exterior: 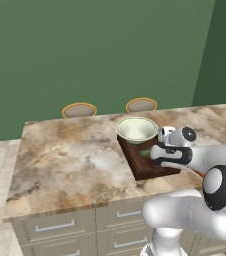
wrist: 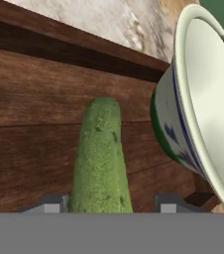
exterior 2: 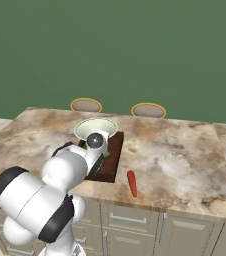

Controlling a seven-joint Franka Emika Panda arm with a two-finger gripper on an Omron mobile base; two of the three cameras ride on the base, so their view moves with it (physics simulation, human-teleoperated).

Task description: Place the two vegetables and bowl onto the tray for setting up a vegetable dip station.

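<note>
Starting at the left of the left base view, you have bare marble counter [exterior: 65, 160]; then comes the dark wooden tray [exterior: 152, 172], with the pale bowl [exterior: 136, 129] sitting on its far end. Treat that bowl as ceramic: stiff, fairly heavy, glazed and likely slippery, and chippable. If it needs moving, I'd pinch the rim wall rather than trying to span it.

In the hand view the cucumber [wrist: 101, 158] lies flat on the tray floor, just beside the bowl's foot, running lengthwise between the finger tips. The gripper [wrist: 106, 206] stands parted around it, its tips clear of the skin on both sides as far as you can see, so it reads as let go rather than clamped. The cucumber looks firm, light and rounded; it could roll, so lift away straight.

Farther right, in the right base view, the carrot [exterior 2: 131, 183] lies on the counter near the tray's corner, well apart from the hand. It is slim, stiff and light. Take it across its middle, with the jaws square to its length.
</note>
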